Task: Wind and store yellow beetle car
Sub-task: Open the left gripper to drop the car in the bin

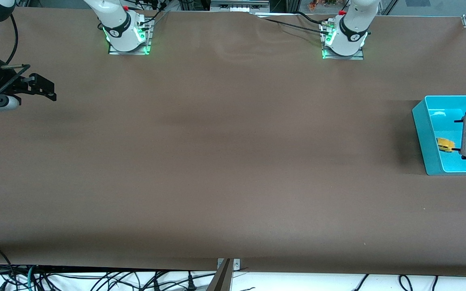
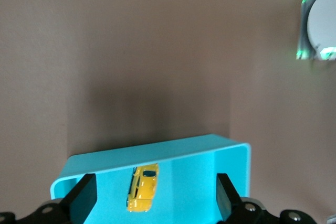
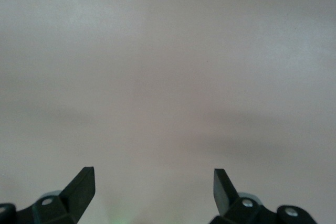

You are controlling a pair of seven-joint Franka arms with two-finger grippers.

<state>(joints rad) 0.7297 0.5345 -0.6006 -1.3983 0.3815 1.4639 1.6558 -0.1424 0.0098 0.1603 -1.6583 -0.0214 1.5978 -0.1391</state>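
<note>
The yellow beetle car (image 1: 445,144) lies on the floor of a teal bin (image 1: 420,129) at the left arm's end of the table. My left gripper (image 1: 456,136) hangs open and empty over the bin, well above the car and not touching it. In the left wrist view the car (image 2: 143,188) lies between the two spread fingers, close under the bin's wall (image 2: 157,151), and my left gripper (image 2: 155,183) is open. My right gripper (image 1: 48,88) is open and empty over bare table at the right arm's end. In the right wrist view my right gripper (image 3: 153,176) shows only table.
The brown table (image 1: 225,161) holds nothing else. The two arm bases (image 1: 127,34) (image 1: 344,38) stand along the edge farthest from the front camera. Cables hang below the table's edge nearest to that camera.
</note>
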